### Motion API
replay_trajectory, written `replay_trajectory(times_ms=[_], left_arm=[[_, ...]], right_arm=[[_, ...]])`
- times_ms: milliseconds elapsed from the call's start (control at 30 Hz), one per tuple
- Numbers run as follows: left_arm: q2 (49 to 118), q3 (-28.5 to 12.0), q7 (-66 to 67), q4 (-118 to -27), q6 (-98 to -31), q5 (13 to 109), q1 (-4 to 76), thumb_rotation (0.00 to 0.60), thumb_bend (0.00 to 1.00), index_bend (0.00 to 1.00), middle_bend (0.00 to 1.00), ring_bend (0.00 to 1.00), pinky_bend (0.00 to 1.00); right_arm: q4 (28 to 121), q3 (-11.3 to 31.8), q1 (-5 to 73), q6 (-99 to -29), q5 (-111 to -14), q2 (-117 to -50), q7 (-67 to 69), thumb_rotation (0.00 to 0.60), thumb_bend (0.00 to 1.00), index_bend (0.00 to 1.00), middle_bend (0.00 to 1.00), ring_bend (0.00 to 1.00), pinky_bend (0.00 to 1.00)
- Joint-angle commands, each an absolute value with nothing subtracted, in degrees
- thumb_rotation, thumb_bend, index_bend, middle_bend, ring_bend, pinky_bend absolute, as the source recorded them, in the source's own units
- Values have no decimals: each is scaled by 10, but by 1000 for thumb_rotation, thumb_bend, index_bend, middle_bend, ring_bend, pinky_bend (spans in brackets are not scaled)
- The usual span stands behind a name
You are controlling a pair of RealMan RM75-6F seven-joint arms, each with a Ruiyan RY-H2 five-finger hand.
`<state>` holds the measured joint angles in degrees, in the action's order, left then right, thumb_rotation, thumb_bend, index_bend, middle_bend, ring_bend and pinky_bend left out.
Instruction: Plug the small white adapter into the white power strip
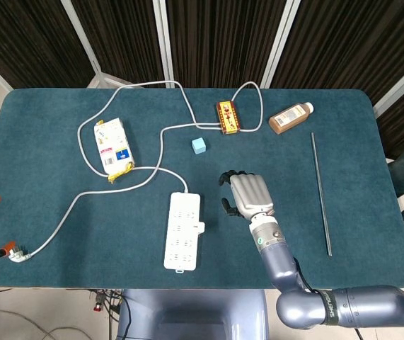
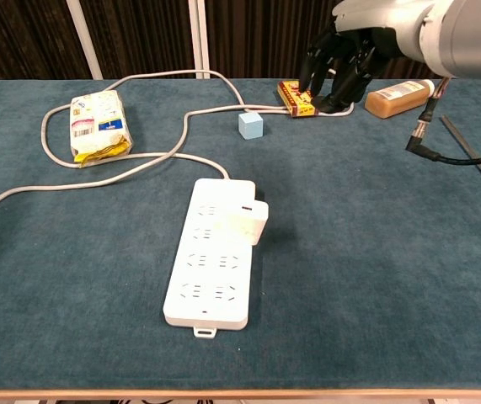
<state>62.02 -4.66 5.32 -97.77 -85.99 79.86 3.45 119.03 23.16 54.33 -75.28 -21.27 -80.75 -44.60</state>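
Note:
The white power strip (image 1: pixel 182 230) (image 2: pixel 211 256) lies near the table's front edge, its cable (image 1: pixel 124 186) running off to the left. The small white adapter (image 1: pixel 200 228) (image 2: pixel 249 221) sits seated on the strip's right side, about midway along. My right hand (image 1: pixel 247 194) (image 2: pixel 339 58) hangs raised above the table, to the right of the strip and apart from it, fingers spread and holding nothing. My left hand shows at the left edge of the head view.
A light blue cube (image 1: pixel 199 146), a red and yellow box (image 1: pixel 227 117) and a brown bottle (image 1: pixel 291 117) lie at the back. A white and yellow packet (image 1: pixel 112 148) rests at the left. A thin metal rod (image 1: pixel 320 192) lies along the right side.

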Motion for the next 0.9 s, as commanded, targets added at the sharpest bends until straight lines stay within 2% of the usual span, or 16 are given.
replay_trajectory(times_ms=[33,233,300,467,733,900], left_arm=[[620,-48,52,-977,-860,797,34,600,85,188,0,0,0],[620,-47,53,-977,-858,796,35,600,85,189,0,0,0],[620,-47,54,-977,-857,796,36,600,85,189,0,0,0],[620,-47,55,-978,-857,795,36,600,85,190,0,0,0],[620,-47,57,-978,-854,795,37,600,86,190,0,0,0],[622,-46,60,-978,-852,795,38,600,86,190,0,0,0]], right_arm=[[1183,227,546,-755,-204,-808,-445,600,509,484,355,339,371],[1170,218,553,-756,-190,-810,-448,600,509,542,366,340,374],[1169,215,556,-754,-184,-808,-452,600,510,562,392,356,406],[1163,213,560,-754,-185,-807,-448,600,509,662,508,477,604],[1162,213,555,-755,-192,-805,-423,600,510,978,739,780,939],[1189,199,556,-749,-178,-797,-432,600,556,1000,759,809,972]])
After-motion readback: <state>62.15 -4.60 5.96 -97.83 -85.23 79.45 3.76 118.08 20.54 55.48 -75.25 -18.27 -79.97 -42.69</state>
